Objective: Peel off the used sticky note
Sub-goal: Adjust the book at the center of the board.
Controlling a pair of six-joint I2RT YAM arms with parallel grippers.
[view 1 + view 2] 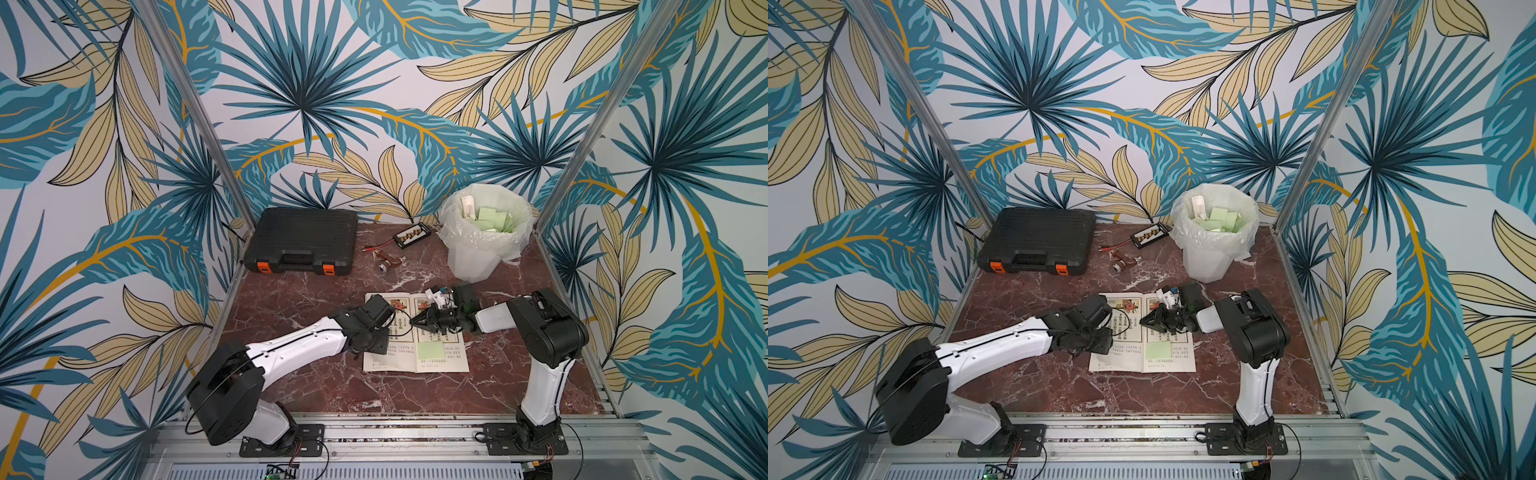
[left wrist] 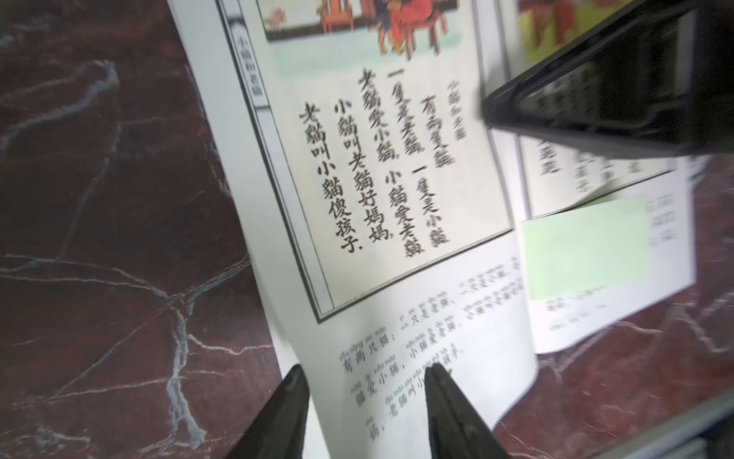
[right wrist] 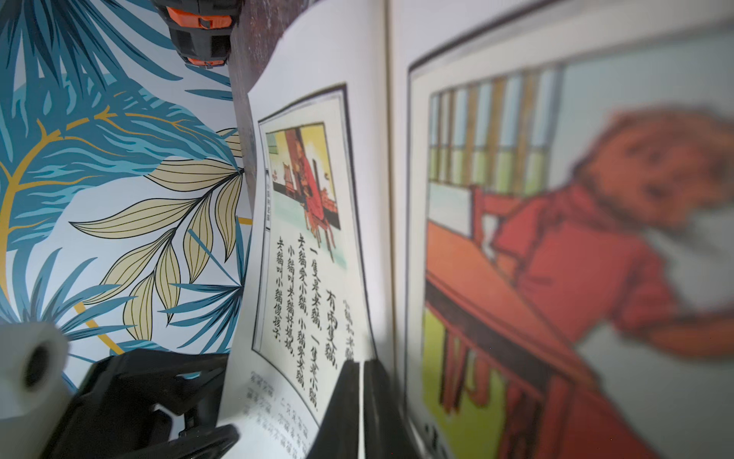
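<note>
The step in hand is steadying the book before the peel; the note itself is untouched. One open picture booklet (image 1: 390,362) lies near the middle of the worktop (image 1: 316,390). The single green sticky note (image 1: 431,351) is stuck flat on the near part of its right-hand page, just beside the fold.

The left claw (image 2: 365,377) stands with its jaws apart and holds nothing. It hangs over the near outer edge of the left page. The right claw (image 1: 415,322) points at the fold, farther up the page than the note. Its jaws are drawn almost together, with only a pale sliver between them in the right wrist view. I cannot tell whether that sliver is pinched paper.

As I judge it, the next move calls for the left claw to press the left page down. The right claw must come toward the near edge, part its jaws and catch a free border of the note.

Counted:
- One white lined bin (image 1: 473,257) at the far right corner, holding several discarded green notes (image 1: 494,220), too overlapped to number.
- One black tool case (image 1: 303,239) at the far left corner.
- One small connector board (image 1: 411,235) with wires.
- One small metal part (image 1: 388,262).
</note>
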